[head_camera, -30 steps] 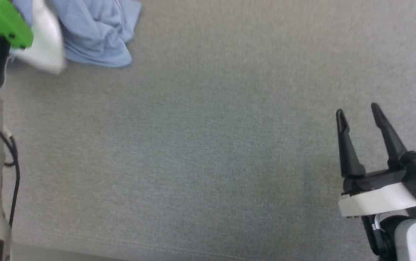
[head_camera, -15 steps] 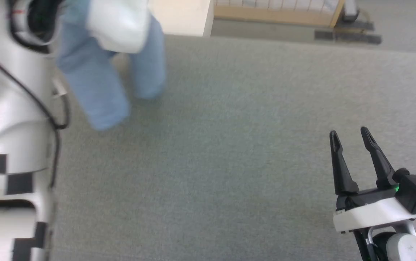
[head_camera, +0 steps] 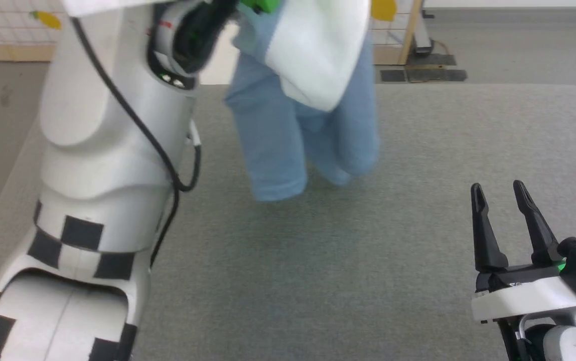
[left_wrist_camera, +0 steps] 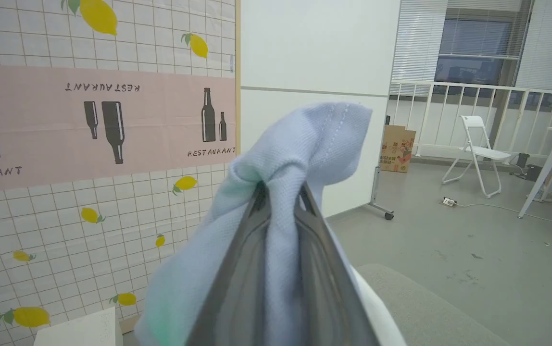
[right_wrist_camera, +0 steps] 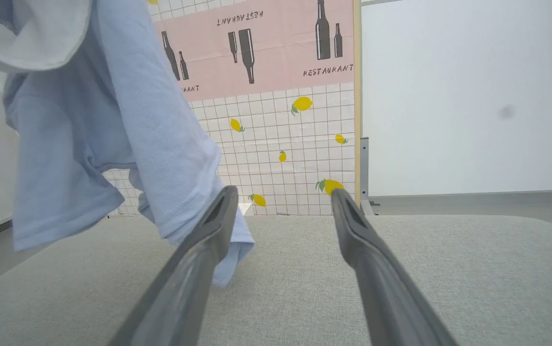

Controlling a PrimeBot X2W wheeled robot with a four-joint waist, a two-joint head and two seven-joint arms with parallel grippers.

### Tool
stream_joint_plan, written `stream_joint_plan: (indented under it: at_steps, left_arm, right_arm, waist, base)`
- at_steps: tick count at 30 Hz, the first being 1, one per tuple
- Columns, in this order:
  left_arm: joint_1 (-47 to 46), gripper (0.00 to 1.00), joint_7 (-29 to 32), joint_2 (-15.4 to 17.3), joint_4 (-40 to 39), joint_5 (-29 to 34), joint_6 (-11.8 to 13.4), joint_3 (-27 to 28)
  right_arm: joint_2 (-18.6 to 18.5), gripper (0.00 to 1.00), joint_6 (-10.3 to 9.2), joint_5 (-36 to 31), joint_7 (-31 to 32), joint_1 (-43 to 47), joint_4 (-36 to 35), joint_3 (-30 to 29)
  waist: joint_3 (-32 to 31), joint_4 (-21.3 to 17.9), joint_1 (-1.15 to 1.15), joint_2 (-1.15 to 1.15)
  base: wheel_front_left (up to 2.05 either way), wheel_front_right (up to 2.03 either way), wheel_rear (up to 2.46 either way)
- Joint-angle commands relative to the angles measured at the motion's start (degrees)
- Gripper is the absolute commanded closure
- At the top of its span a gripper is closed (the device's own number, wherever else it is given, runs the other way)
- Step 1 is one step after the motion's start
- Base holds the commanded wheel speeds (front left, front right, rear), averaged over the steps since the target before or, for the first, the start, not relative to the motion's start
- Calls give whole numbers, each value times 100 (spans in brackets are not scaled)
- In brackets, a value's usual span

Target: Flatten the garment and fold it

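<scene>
The left gripper (left_wrist_camera: 280,193) is clamped on a bunched fold of the garment (head_camera: 278,145), a light blue tee of thin, finely textured knit. It hangs in long soft folds above the grey surface (head_camera: 318,281), a flat woven pad; I cannot tell whether its hems touch the pad. A white part of the garment, smooth and plain, drapes over its upper part. The right gripper (head_camera: 505,193) hovers low at the right with its tapered dark fingers apart. A cardboard box (left_wrist_camera: 397,149) stands far off, its contents hidden.
</scene>
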Motion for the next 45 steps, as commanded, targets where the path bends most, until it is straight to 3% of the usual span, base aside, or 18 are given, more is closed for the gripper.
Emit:
stream_joint_plan:
  at_steps: [1,11,17,24,25,26,27,34,39,45]
  left_arm:
    - [160,100,-27,-44,-10,-2,-9,-85]
    - [1553,100,-822,-171,449,130,147,-1013]
    - [2440,100,-1328,-186,1219,-269,461,-1678]
    - [2766,100,-1503,-187,2119,-606,792,-2253]
    - [2736,65,-1564,-187,2163,-659,798,-2302]
    - [2705,20,-1626,-187,2175,-711,798,-2329]
    - [2651,0,-1720,-188,2180,-767,814,-2344]
    - [2348,0,-2222,-188,1983,-815,782,-2456]
    - [2635,0,-3090,134,1119,-631,1028,-2222]
    - [3706,0,-3563,641,92,-653,1240,-1791]
  right_arm:
    - [8,0,21,31,-44,50,9,-10]
    - [8,0,21,96,-84,-60,-13,-113]
    - [8,0,21,130,-104,-177,29,-83]
    - [8,0,21,142,-119,-302,94,-49]
    - [8,0,21,134,-122,-299,101,-74]
    - [8,0,21,125,-123,-290,109,-103]
    - [8,0,21,116,-121,-276,120,-130]
    - [8,0,21,119,-82,-188,123,-144]
    - [8,0,21,95,-17,-45,34,-231]
    - [8,0,21,63,38,108,-41,-275]
  waist:
    - [-4,-166,0,0]
    - [361,-424,0,0]
    - [568,-510,0,0]
    - [684,-554,0,0]
    - [684,-532,0,0]
    - [678,-506,0,0]
    - [667,-476,0,0]
    - [482,-246,0,0]
    - [297,-34,0,0]
    - [240,114,0,0]
  base:
    - [0,0,0]
    - [0,0,0]
    - [0,0,0]
    - [0,0,0]
    - [0,0,0]
    - [0,0,0]
    - [0,0,0]
    - [0,0,0]
    - [0,0,0]
    - [0,0,0]
